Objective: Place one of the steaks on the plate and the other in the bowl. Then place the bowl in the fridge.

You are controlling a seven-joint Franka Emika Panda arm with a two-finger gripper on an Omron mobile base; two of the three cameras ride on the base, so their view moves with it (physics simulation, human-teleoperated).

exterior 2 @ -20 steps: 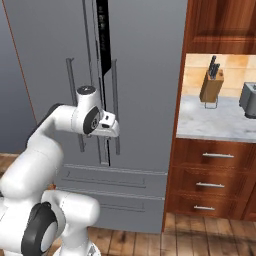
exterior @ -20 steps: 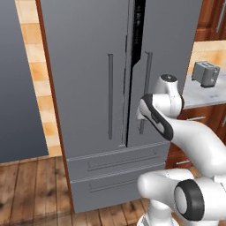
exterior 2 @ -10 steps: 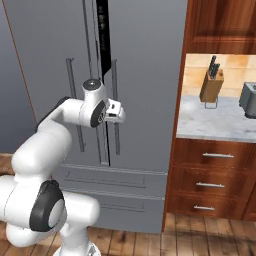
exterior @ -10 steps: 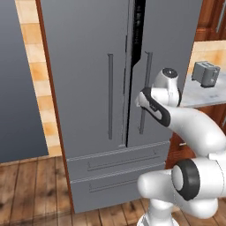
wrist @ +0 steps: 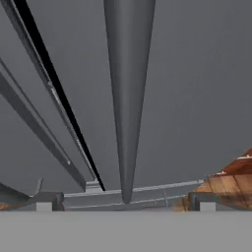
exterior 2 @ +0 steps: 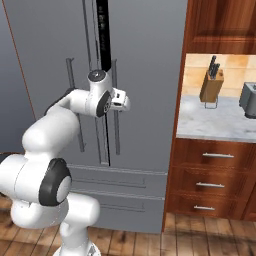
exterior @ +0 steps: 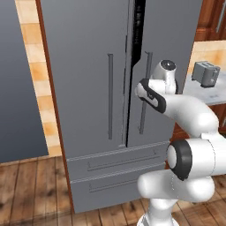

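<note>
With the hand [exterior 2: 126,102] spread wide at the right door handle [wrist: 127,98] of the fridge [exterior: 88,53], centre the bar between the fingertips before closing, then pull along the hinge arc.

The fridge [exterior: 88,88] runs off the top edge in both base views. Through the narrow dark gap between its doors, nothing inside can be made out. The arm covers part of the right door handle [exterior: 143,114]. The toaster [exterior 2: 248,99] is cut by the right edge.
</note>
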